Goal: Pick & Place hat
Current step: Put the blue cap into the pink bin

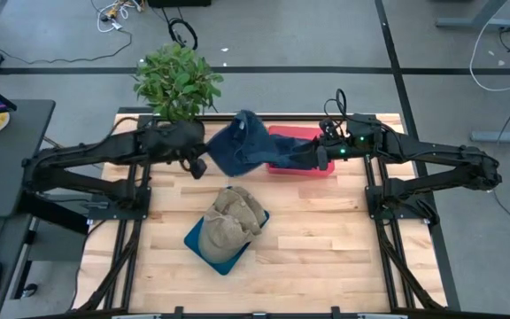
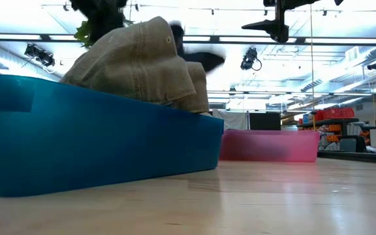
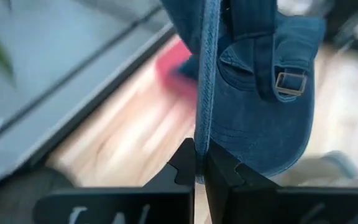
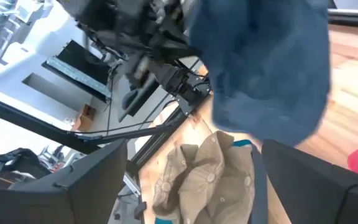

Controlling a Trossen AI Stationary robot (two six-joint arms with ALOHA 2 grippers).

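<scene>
The blue denim hat (image 1: 242,144) hangs in the air just beside the pink bin (image 1: 321,165), on the side toward the potted plant (image 1: 177,81), with part of its crown overlapping that bin's near end from above. My left pincer (image 3: 199,163) has it: my two dark fingers (image 3: 182,167) are pressed tight together on the hat's stitched edge, and the cloth droops from there, its back strap and metal buckle (image 3: 289,81) facing my wrist camera. In the overhead view my left pincer (image 1: 197,165) sits at the hat's edge on the side away from the pink bin, close to the plant.

My right pincer (image 1: 324,156) is over the pink bin, right at the hat's other side. Its fingers (image 4: 303,180) stand spread wide, and nothing is held between them; the blue hat (image 4: 269,68) fills the space ahead of them.

Farther from the pink bin, toward the table's front edge, the blue bin (image 1: 204,245) holds a tan hat (image 1: 231,221), heaped above its rim. From table height, the tan hat (image 2: 142,62) rises over the blue bin's wall (image 2: 96,140), and the pink bin (image 2: 269,145) sits behind on the wooden table (image 2: 273,199).
</scene>
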